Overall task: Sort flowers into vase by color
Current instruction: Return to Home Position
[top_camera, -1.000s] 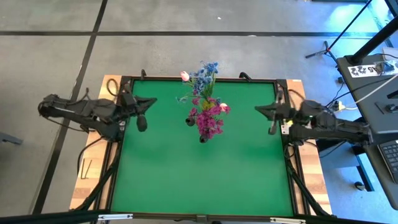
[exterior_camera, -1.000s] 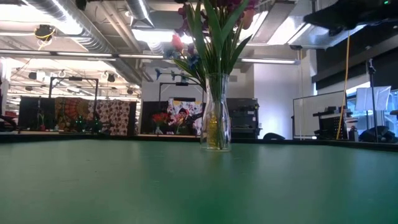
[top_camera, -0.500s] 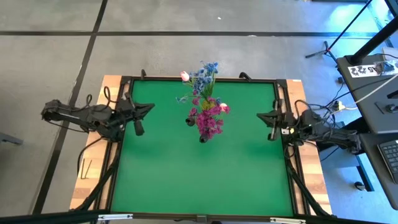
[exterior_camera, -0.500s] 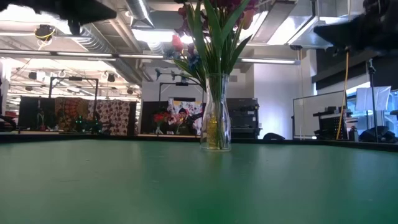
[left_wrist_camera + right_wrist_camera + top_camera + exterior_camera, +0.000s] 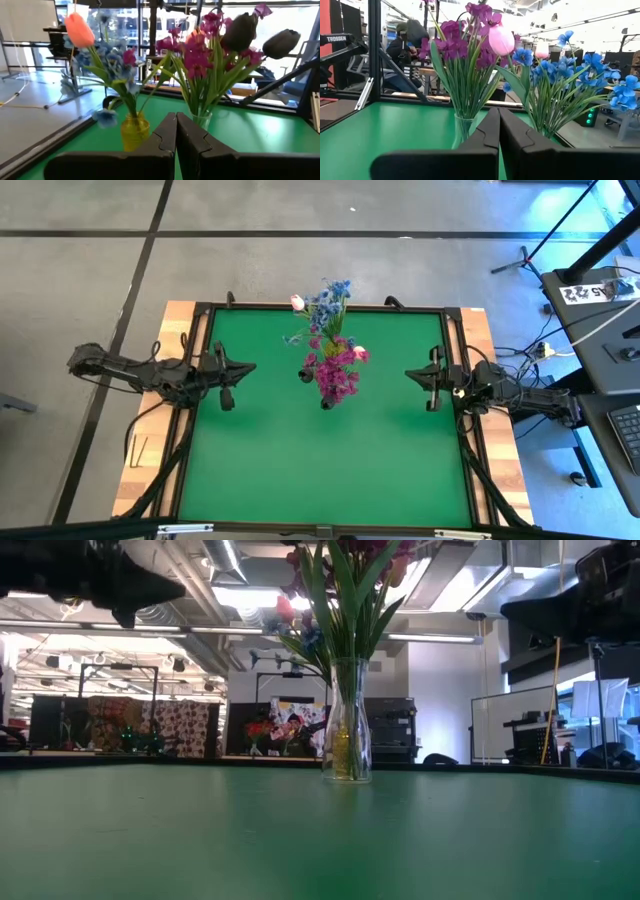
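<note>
Two vases stand at the far middle of the green table. A clear glass vase [image 5: 347, 730] holds magenta sprays [image 5: 335, 370], a pink tulip bud [image 5: 501, 40] and dark-headed stems [image 5: 240, 30]. Behind it, a yellow vase [image 5: 135, 131] holds blue sprays [image 5: 330, 298] and another pink tulip bud [image 5: 297, 302]. My left gripper [image 5: 228, 370] hovers shut at the table's left edge and points at the vases. My right gripper [image 5: 428, 377] hovers shut at the right edge and faces them too. Neither holds anything.
A black frame [image 5: 320, 307] runs around the green mat. The near half of the mat [image 5: 320, 460] is open room. Beyond the table, the right wrist view shows a person [image 5: 410, 35] seated in the room.
Both arms have sunk lower at their own sides of the table, and in the low view they come down into the top corners. The right gripper has shifted a little toward the near edge. The vases and flowers have stayed put.
</note>
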Motion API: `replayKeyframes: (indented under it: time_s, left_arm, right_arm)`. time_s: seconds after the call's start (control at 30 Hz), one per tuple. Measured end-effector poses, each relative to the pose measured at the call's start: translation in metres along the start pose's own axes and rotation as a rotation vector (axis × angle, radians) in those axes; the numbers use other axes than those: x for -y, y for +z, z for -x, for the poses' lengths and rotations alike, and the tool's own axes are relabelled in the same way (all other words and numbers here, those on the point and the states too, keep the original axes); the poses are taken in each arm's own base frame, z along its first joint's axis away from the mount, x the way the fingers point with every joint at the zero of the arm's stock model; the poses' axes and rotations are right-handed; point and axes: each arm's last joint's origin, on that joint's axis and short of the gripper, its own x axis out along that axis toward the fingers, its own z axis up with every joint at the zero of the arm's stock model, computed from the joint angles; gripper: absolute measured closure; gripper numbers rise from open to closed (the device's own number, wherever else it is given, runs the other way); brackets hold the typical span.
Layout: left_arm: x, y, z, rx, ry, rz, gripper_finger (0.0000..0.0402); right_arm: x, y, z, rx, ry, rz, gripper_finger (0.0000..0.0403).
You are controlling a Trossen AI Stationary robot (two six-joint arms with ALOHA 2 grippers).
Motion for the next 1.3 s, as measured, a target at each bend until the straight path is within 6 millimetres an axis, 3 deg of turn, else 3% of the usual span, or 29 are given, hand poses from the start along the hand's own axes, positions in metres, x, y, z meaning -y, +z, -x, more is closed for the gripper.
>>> replayKeyframes:
  time_s: [0.23,0.43,0.6,1.3]
  left_arm:
    - [-0.001,-0.034,0.001,0.043,-0.008,0.013,0.0401]
    - [-0.003,-0.05,0.002,-0.005,-0.003,0.041,0.0401]
    - [-0.007,-0.054,0.005,-0.044,0.08,0.047,0.0401]
    - [-0.007,-0.054,0.006,-0.042,0.054,0.085,0.0401]
  right_arm:
    - [0.002,-0.004,0.0,-0.046,-0.077,-0.027,0.04]
    - [0.0,-0.005,0.0,-0.048,-0.006,-0.03,0.04]
    - [-0.001,-0.005,0.0,-0.056,0.016,-0.036,0.04]
    - [-0.002,-0.011,0.001,-0.12,0.024,-0.047,0.04]
